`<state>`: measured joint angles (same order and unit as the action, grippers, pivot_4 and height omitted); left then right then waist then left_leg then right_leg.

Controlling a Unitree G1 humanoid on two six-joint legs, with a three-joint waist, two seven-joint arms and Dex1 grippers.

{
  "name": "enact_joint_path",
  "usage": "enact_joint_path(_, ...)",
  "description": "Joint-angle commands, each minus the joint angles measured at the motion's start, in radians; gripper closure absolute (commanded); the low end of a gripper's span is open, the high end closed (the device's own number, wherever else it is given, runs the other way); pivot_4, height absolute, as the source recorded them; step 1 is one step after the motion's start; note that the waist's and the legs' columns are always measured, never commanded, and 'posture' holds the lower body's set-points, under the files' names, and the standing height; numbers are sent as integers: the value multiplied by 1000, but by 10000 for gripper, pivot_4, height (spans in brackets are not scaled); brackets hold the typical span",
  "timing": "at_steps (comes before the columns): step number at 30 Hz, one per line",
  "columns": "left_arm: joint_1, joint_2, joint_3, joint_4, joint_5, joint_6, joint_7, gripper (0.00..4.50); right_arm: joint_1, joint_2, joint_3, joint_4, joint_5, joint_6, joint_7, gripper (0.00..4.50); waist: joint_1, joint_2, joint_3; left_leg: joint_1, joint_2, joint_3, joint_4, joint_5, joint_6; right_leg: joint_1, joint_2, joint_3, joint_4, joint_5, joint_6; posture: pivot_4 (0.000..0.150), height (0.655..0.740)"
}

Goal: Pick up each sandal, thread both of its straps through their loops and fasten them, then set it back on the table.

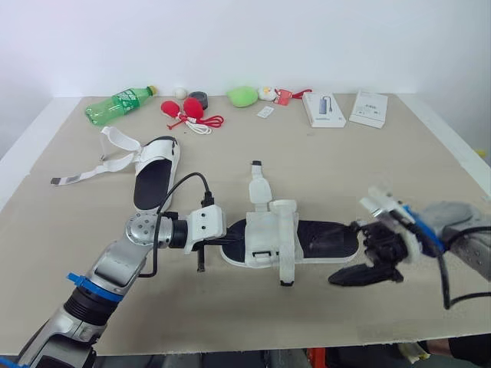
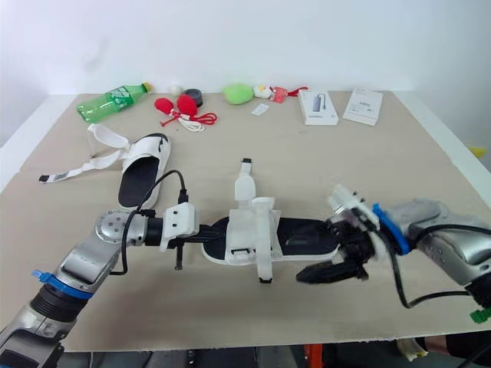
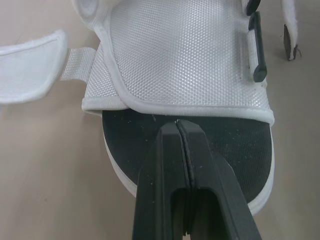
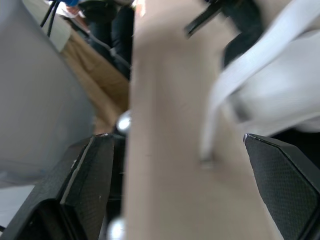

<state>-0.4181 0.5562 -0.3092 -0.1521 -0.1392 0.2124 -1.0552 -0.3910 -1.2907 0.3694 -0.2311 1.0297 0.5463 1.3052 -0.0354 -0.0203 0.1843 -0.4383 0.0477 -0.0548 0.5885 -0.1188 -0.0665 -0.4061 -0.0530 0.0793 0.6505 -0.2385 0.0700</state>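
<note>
A white mesh sandal point(image 1: 295, 241) with a black footbed lies on its sole at the table's middle. One of its straps point(image 1: 258, 186) points toward the far side and another point(image 1: 287, 268) hangs toward the near side. My left gripper point(image 1: 236, 239) is shut, its tips point(image 3: 177, 126) resting on the footbed at the toe end, just under the mesh edge. At the heel end my right gripper point(image 1: 362, 254) is open, its fingers point(image 4: 95, 170) spread wide and holding nothing. A second sandal point(image 1: 153, 175) lies at the left with loose white straps point(image 1: 107, 161).
Along the far edge lie a green bottle point(image 1: 119, 103), red items with a cord point(image 1: 189, 113), a green object point(image 1: 243, 96) and two white boxes point(image 1: 324, 109) point(image 1: 369, 107). The table's front edge point(image 1: 253, 343) runs well to the near side of both grippers.
</note>
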Motion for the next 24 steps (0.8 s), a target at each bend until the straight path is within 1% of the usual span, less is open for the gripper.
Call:
enact_joint_path(1, -5, -6, 2, -33, -8, 11, 5, 45000, 44, 15, -66, -81, -34, 69, -22, 578, 1, 0, 0, 0, 0, 0, 0, 0, 0, 0, 0, 0, 0, 0, 0, 1500, 7400)
enact_joint_path(4, -6, -10, 2, -35, -7, 15, 7, 45000, 93, 52, -80, -107, -110, 80, -48, 578, 1, 0, 0, -1, 0, 0, 2, 0, 0, 0, 0, 0, 0, 0, 1, 1500, 7400)
enact_joint_path(5, -5, -11, 2, -36, -6, 16, 8, 45000, 102, 91, -89, -106, -132, 84, -80, 578, 1, 0, 0, -1, 0, 0, 3, 0, 0, 0, 0, 0, 0, 1, 1, 1500, 7400)
enact_joint_path(8, -6, -14, 0, -35, -4, 17, 8, 45000, 107, 172, -103, -95, -179, 100, -133, 578, 0, -2, 0, -1, 0, 0, 4, 0, 0, 0, 1, 0, 0, 1, 1, 1500, 7400)
enact_joint_path(11, -10, -16, -3, -30, 3, 11, 8, 45000, 111, 215, -107, -78, -248, 89, -144, 578, 0, -2, 0, -2, 0, 0, 5, 0, 0, 0, 0, 0, 0, 1, 1, 1500, 7400)
enact_joint_path(17, -22, -24, -2, -10, 13, -1, 16, 45000, 109, 280, -157, -81, -236, 165, -166, 578, 0, -2, 0, -3, 0, 0, 5, 0, 0, 0, 1, 0, 0, 1, 1, 1500, 7400)
enact_joint_path(19, -28, -32, 0, 1, 25, -10, 33, 45000, 113, 299, -170, -80, -233, 193, -179, 4352, 0, -2, 0, -3, 0, 0, 5, 0, 0, 0, 1, 0, 0, 1, 2, 1500, 7400)
enact_joint_path(20, -30, -35, 1, 5, 29, -12, 39, 45000, 116, 308, -179, -79, -227, 210, -189, 7995, 0, -2, 0, -3, 0, 0, 5, 0, 0, 0, 1, 0, 0, 1, 2, 1500, 7400)
enact_joint_path(21, -33, -38, 2, 9, 34, -15, 46, 45000, 119, 317, -189, -78, -221, 229, -196, 9899, 0, -2, 0, -3, 0, 0, 5, 0, 0, 0, 1, 0, 0, 1, 2, 1500, 7400)
enact_joint_path(24, -37, -39, 1, 22, 44, -27, 52, 45000, 124, 339, -214, -78, -201, 287, -221, 20513, 0, -3, 0, -3, 0, 0, 5, 0, 0, 0, 1, 0, 0, 1, 2, 1500, 7400)
